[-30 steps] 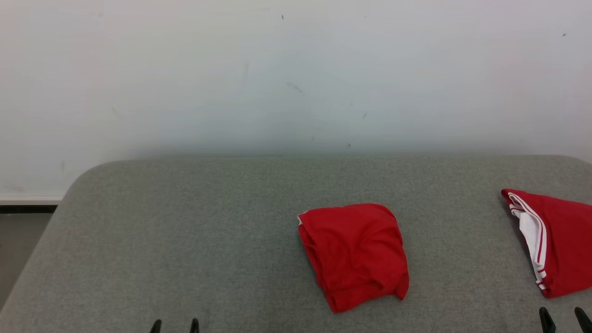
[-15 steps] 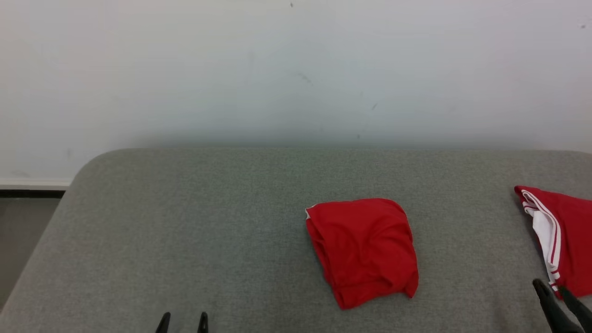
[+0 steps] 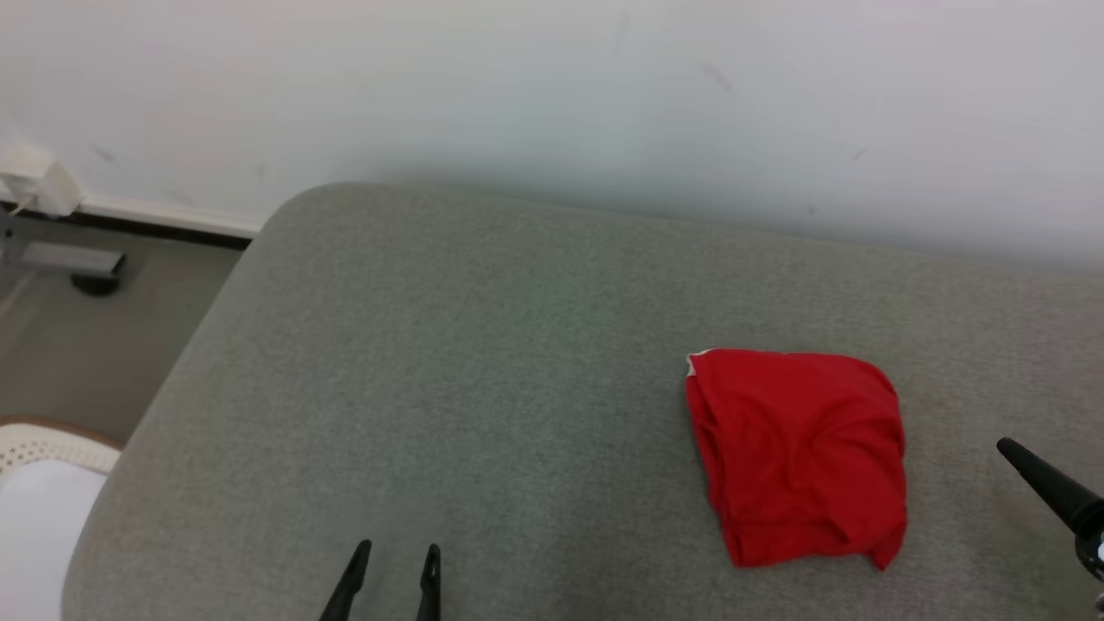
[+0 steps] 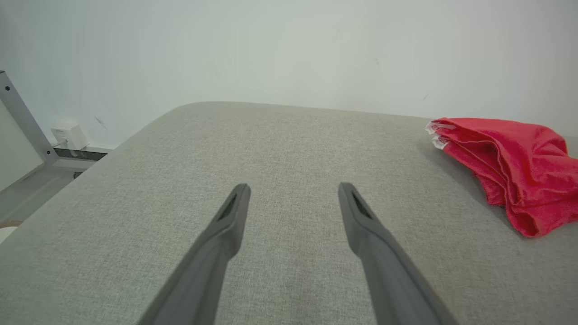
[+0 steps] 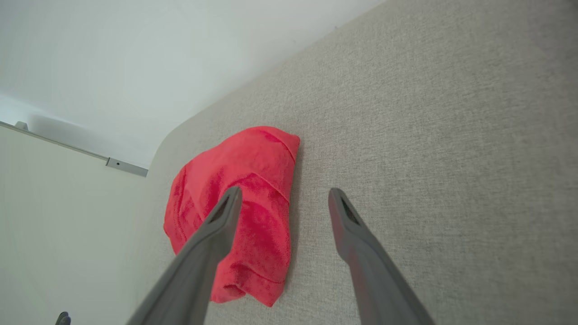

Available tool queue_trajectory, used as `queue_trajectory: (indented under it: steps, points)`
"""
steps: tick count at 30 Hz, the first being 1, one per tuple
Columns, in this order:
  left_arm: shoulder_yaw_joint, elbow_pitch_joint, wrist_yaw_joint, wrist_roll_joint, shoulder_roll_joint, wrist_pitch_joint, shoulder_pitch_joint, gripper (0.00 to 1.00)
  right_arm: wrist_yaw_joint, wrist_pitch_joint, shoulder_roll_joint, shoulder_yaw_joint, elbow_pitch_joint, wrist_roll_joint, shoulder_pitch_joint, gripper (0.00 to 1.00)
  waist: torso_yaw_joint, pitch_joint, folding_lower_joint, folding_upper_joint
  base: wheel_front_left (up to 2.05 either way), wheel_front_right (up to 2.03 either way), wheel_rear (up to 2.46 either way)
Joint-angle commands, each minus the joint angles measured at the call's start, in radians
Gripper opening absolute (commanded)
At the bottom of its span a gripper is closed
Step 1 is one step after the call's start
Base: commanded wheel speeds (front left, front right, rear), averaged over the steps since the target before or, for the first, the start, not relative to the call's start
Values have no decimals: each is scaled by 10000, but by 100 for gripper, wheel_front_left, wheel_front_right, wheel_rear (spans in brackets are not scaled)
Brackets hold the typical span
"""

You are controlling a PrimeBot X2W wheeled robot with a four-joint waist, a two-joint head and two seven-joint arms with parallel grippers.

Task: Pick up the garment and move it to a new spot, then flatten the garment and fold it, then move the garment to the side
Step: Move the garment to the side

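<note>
A folded red garment (image 3: 798,453) lies on the grey padded table (image 3: 483,362), right of the middle. My right gripper (image 3: 1013,455) hangs to the right of it, a short gap away, pointing toward it. In the right wrist view the jaws stand open with nothing between them, and the garment (image 5: 253,162) sits under the left finger (image 5: 221,216). My left gripper (image 3: 392,565) is open and empty at the near edge, well left of the garment (image 4: 505,158). In the left wrist view its fingers (image 4: 230,216) point over bare cloth.
The table's rounded left corner (image 3: 285,207) drops to grey floor (image 3: 95,354). A white woven-rimmed basket (image 3: 39,448) sits at the lower left, with a wall socket (image 3: 34,177) and a metal foot (image 3: 65,259) behind it. A white wall (image 3: 552,95) backs the table.
The head camera has swung left and down, shifting the whole picture right; a second red-and-white garment has left the view. The right gripper has moved level and turned toward the red garment.
</note>
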Motion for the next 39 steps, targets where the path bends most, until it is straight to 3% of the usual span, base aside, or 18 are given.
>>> queue_trajectory:
  steps: [1,11,24,25,26,27,32,39]
  points:
    - [-161,-42,150,-153,38,4,-155,100,-21,293,-70,24,426,128,-424,100,775,726,-1,-1,0,0,0]
    - [-699,6,631,-376,32,4,-203,100,-21,1429,12,287,1740,446,-1328,100,1608,1222,-1,-1,0,0,0]
    - [-871,33,792,-431,31,4,-495,100,-21,2212,506,732,1032,902,-1356,100,1495,1467,-1,-1,0,0,0]
    - [-883,42,815,-427,33,4,-504,100,-21,2146,512,749,949,842,-1382,46,1459,1459,-1,-1,0,0,0]
    - [-887,51,810,-438,33,4,-502,100,-21,2035,492,768,907,732,-1420,14,1417,1448,-1,-1,0,0,0]
    - [-901,57,814,-458,31,4,-510,100,-21,1948,446,782,892,623,-1476,0,1372,1447,-1,-1,0,0,0]
    - [-930,64,839,-456,33,4,-567,100,-21,1474,195,878,762,72,-1737,0,1086,1426,-1,-1,0,0,0]
    - [-867,48,834,-514,33,4,-657,100,-21,1668,-800,1531,-165,-866,-2257,0,176,1266,-1,-1,0,0,0]
